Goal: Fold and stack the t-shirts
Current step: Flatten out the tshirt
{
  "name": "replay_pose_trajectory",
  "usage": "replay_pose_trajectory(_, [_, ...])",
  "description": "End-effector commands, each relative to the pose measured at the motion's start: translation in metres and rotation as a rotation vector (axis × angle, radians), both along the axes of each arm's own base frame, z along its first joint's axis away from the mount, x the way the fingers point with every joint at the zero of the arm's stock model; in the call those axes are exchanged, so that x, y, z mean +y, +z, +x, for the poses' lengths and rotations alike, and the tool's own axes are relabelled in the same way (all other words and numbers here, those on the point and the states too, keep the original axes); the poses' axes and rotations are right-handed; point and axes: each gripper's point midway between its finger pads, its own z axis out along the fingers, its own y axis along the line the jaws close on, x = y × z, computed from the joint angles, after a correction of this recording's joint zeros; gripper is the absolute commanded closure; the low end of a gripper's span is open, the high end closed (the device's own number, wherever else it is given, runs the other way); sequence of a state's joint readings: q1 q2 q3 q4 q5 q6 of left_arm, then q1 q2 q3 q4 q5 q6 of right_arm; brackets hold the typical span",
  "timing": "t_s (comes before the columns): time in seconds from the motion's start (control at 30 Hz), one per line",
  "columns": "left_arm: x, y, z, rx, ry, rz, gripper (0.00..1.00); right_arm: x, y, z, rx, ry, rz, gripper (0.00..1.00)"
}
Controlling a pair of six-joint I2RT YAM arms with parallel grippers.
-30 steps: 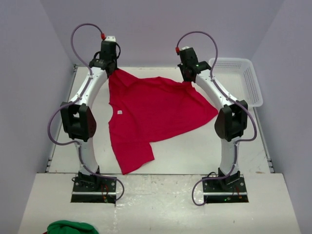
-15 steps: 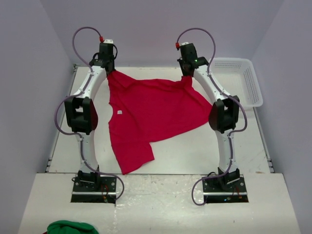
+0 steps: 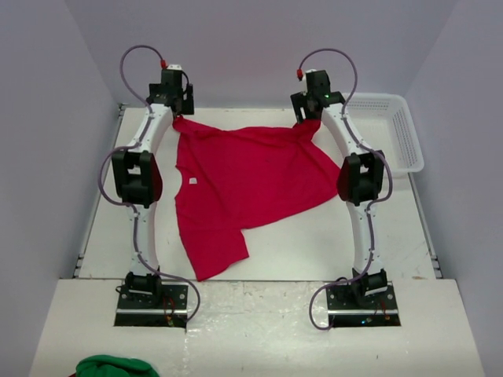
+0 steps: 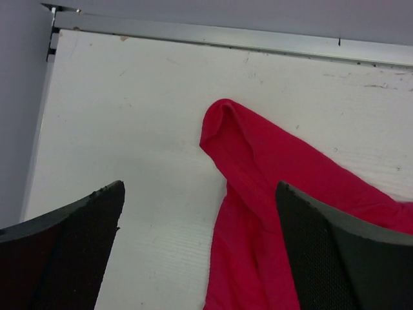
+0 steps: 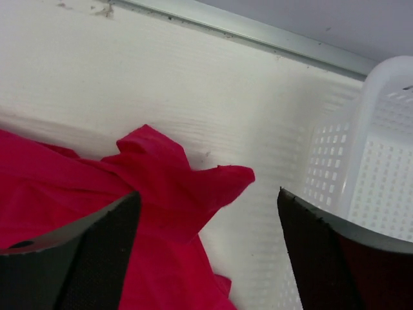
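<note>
One red t-shirt lies spread on the white table, with a sleeve pointing toward the near edge. My left gripper hovers over the shirt's far left corner, and my right gripper over its far right corner. In the left wrist view the left gripper is open, and the red corner lies loose on the table between its fingers. The right gripper is open too, with the crumpled red corner lying free below it.
A white mesh basket stands at the far right, close to the right gripper, and shows as the basket in the right wrist view. A metal rail runs along the table's far edge. A green cloth lies off the table at the near left.
Both grippers were shut on the shirt's far corners and are now open, having let them drop. Both arms moved lower over the table.
</note>
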State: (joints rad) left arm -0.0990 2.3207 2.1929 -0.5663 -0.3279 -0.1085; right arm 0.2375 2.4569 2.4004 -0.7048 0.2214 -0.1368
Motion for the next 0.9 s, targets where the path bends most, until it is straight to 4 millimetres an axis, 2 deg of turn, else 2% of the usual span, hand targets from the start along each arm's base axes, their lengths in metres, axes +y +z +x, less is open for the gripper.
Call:
replay_pose_trajectory(0.0, [0.017, 0.082, -0.001, -0.160, 0.068, 0.009, 0.00, -0.003, 0.067, 0.016, -0.161, 0.003, 0.031, 0.09])
replay_pose_trajectory(0.03, [0.018, 0.093, -0.006, -0.172, 0.080, 0.007, 0.00, -0.004, 0.084, 0.013, -0.189, -0.002, 0.037, 0.07])
replay_pose_trajectory(0.07, [0.023, 0.119, -0.016, -0.214, 0.106, 0.009, 0.00, -0.005, 0.096, 0.010, -0.204, -0.006, 0.044, 0.03])
replay_pose_trajectory(0.1, [0.022, 0.133, -0.023, -0.241, 0.115, -0.006, 0.00, -0.005, 0.107, 0.005, -0.214, -0.012, 0.051, 0.02])
replay_pose_trajectory(0.13, [0.021, 0.145, -0.031, -0.259, 0.123, -0.017, 0.00, -0.008, 0.124, -0.008, -0.219, -0.028, 0.068, 0.02])
replay_pose_trajectory(0.17, [0.019, 0.165, -0.051, -0.285, 0.134, -0.034, 0.00, -0.005, 0.131, -0.018, -0.212, -0.031, 0.076, 0.01])
replay_pose_trajectory(0.2, [0.005, 0.173, -0.062, -0.302, 0.119, -0.062, 0.00, -0.004, 0.135, -0.029, -0.200, -0.043, 0.090, 0.01])
replay_pose_trajectory(0.23, [-0.004, 0.176, -0.072, -0.301, 0.102, -0.062, 0.00, 0.000, 0.115, -0.048, -0.123, -0.074, 0.120, 0.01])
replay_pose_trajectory(0.27, [-0.011, 0.176, -0.090, -0.284, 0.105, -0.047, 0.02, 0.010, 0.137, -0.069, -0.145, -0.075, 0.172, 0.02])
replay_pose_trajectory(0.3, [-0.036, 0.170, -0.100, -0.259, 0.060, -0.054, 0.08, 0.019, 0.138, -0.084, -0.136, -0.070, 0.198, 0.03])
replay_pose_trajectory(0.33, [-0.047, 0.156, -0.112, -0.196, 0.037, -0.056, 0.11, 0.025, 0.107, -0.100, -0.088, -0.082, 0.197, 0.03])
replay_pose_trajectory(0.37, [-0.064, 0.136, -0.125, -0.131, -0.011, -0.095, 0.17, 0.039, 0.133, -0.122, -0.144, -0.045, 0.219, 0.03])
replay_pose_trajectory(0.4, [-0.083, 0.123, -0.136, -0.094, -0.045, -0.131, 0.39, 0.044, 0.132, -0.132, -0.147, -0.035, 0.224, 0.04])
replay_pose_trajectory(0.43, [-0.091, 0.111, -0.145, -0.065, -0.060, -0.150, 0.57, 0.047, 0.116, -0.145, -0.114, -0.045, 0.236, 0.10])
replay_pose_trajectory(0.47, [-0.096, 0.087, -0.163, -0.014, -0.077, -0.168, 0.77, 0.054, 0.114, -0.155, -0.094, -0.025, 0.268, 0.20])
replay_pose_trajectory(0.5, [-0.100, 0.079, -0.168, -0.009, -0.090, -0.179, 1.00, 0.055, 0.123, -0.165, -0.102, -0.019, 0.306, 0.41])
replay_pose_trajectory(0.53, [-0.101, 0.071, -0.172, 0.000, -0.091, -0.189, 1.00, 0.054, 0.107, -0.173, -0.077, -0.046, 0.334, 0.99])
replay_pose_trajectory(0.57, [-0.099, 0.055, -0.180, 0.037, -0.089, -0.184, 1.00, 0.056, 0.103, -0.178, -0.068, -0.045, 0.351, 1.00])
replay_pose_trajectory(0.6, [-0.098, 0.049, -0.181, 0.049, -0.083, -0.187, 1.00, 0.062, 0.101, -0.184, -0.052, -0.025, 0.385, 1.00])
replay_pose_trajectory(0.67, [-0.101, 0.035, -0.183, 0.090, -0.092, -0.205, 1.00, 0.061, 0.082, -0.196, 0.014, -0.062, 0.397, 1.00])
replay_pose_trajectory(0.73, [-0.102, 0.027, -0.179, 0.106, -0.092, -0.236, 1.00, 0.056, 0.063, -0.206, 0.073, -0.089, 0.372, 1.00])
replay_pose_trajectory(0.77, [-0.108, 0.018, -0.175, 0.138, -0.107, -0.268, 1.00, 0.053, 0.055, -0.209, 0.090, -0.101, 0.361, 1.00])
replay_pose_trajectory(0.87, [-0.105, -0.008, -0.167, 0.217, -0.089, -0.321, 1.00, 0.046, 0.030, -0.223, 0.147, -0.141, 0.343, 1.00])
